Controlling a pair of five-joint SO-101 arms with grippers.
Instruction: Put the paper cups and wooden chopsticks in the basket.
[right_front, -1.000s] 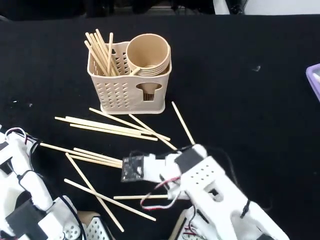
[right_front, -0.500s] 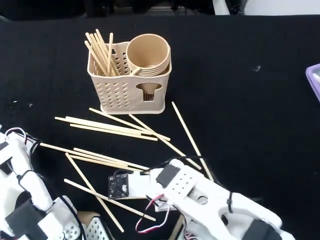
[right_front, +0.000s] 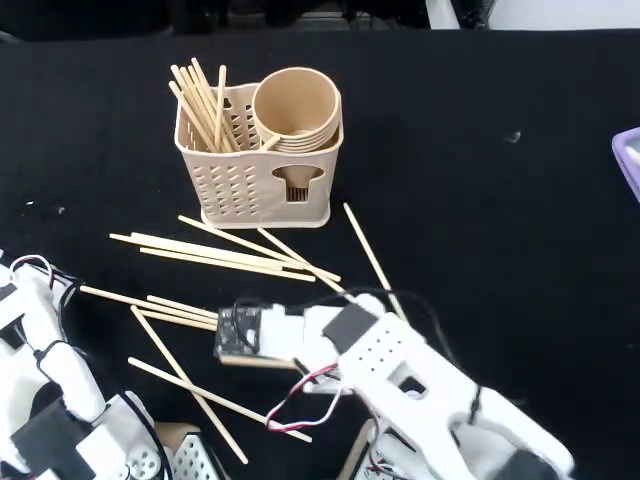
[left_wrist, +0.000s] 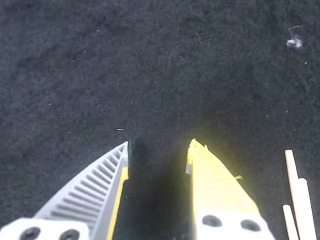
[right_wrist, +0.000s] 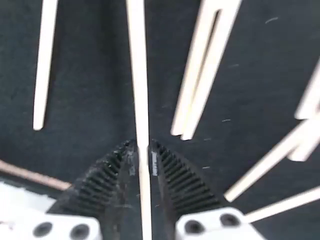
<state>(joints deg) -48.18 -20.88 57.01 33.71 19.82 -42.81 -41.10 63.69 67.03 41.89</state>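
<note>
A beige perforated basket (right_front: 250, 185) stands at the back of the black table. It holds stacked paper cups (right_front: 297, 105) and a bundle of wooden chopsticks (right_front: 200, 100). Several loose chopsticks (right_front: 225, 255) lie scattered in front of it. My right gripper (right_wrist: 141, 152) is shut on one chopstick (right_wrist: 139, 95), which runs straight out between its black fingers (right_wrist: 172, 172). In the high view the right arm (right_front: 380, 360) reaches over the loose sticks. My left gripper (left_wrist: 159, 145) hangs open over bare cloth, with a few chopstick ends (left_wrist: 296, 192) beside it.
The left arm (right_front: 45, 400) is folded at the front left corner. A purple object (right_front: 630, 155) sits at the table's right edge. The black cloth to the right of the basket is free.
The right arm swung left and toward the front edge, then drew back toward the basket. The chopstick that lay crosswise near the front has shifted with its gripper. The left arm has not moved.
</note>
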